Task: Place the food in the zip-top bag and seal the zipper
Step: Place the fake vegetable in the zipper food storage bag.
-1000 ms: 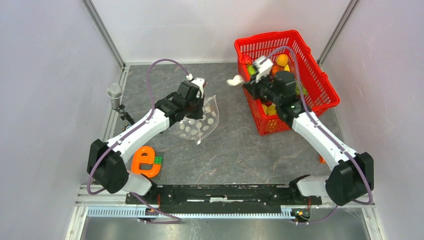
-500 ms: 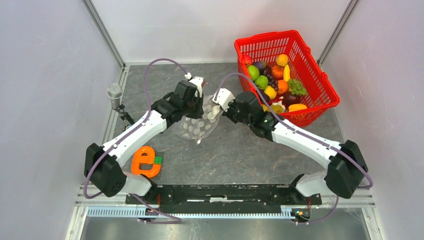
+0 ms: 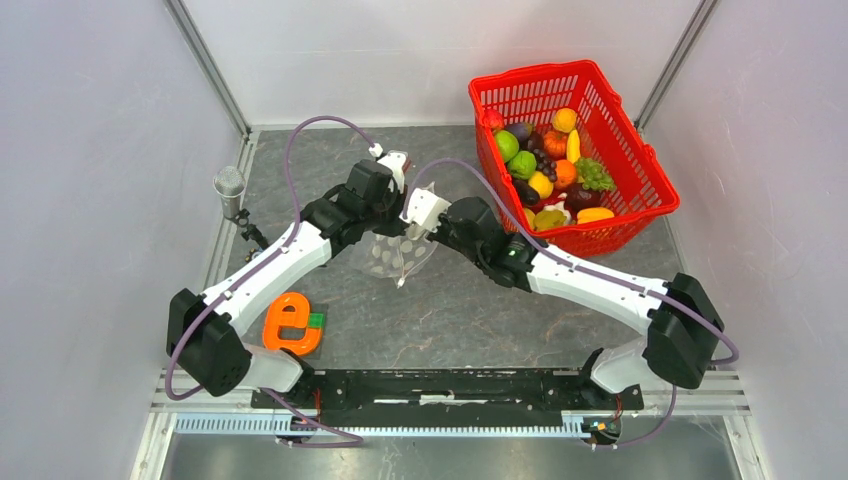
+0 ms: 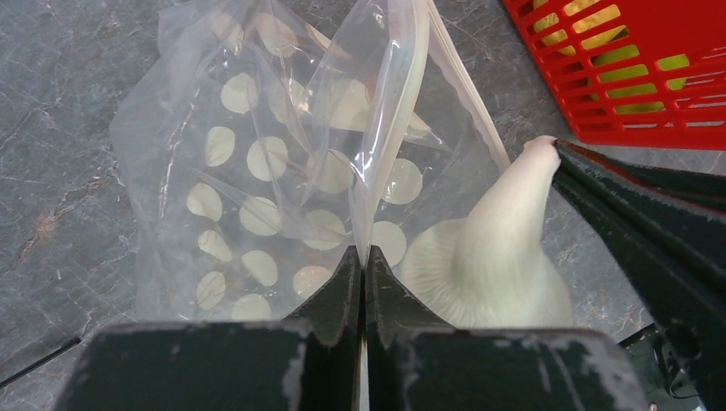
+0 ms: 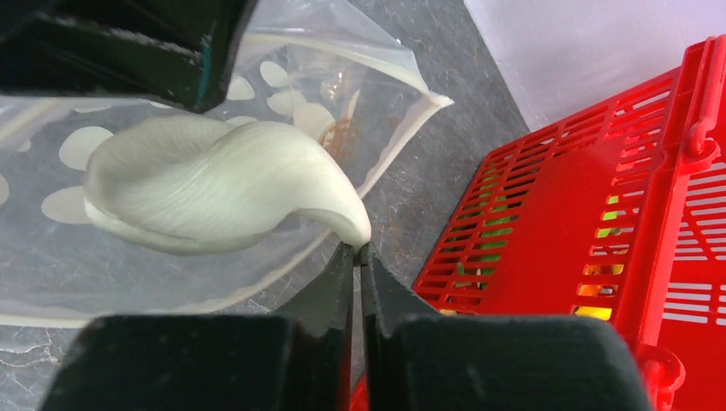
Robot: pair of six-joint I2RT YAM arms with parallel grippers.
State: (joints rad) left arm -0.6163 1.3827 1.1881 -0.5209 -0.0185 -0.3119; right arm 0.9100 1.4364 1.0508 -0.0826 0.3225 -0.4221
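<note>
Claw states: left claw (image 4: pixel 360 253) is clamped on a raised fold of the bag (image 4: pixel 257 163). The right claw (image 5: pixel 355 248), jaws nearly together, pinches the tapered tip of a white toy food (image 5: pixel 214 184). That piece hangs at the bag's open mouth, beside the zipper (image 5: pixel 411 139). Other food (image 3: pixel 545 170) lies in the red basket (image 3: pixel 645 175), near the bag on the table (image 3: pixel 480 300).

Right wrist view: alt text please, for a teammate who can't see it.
The right gripper pinches the narrow tip of a white ribbed toy food piece, holding it at the open mouth of the dotted clear bag. The red mesh basket fills the right side.
</note>
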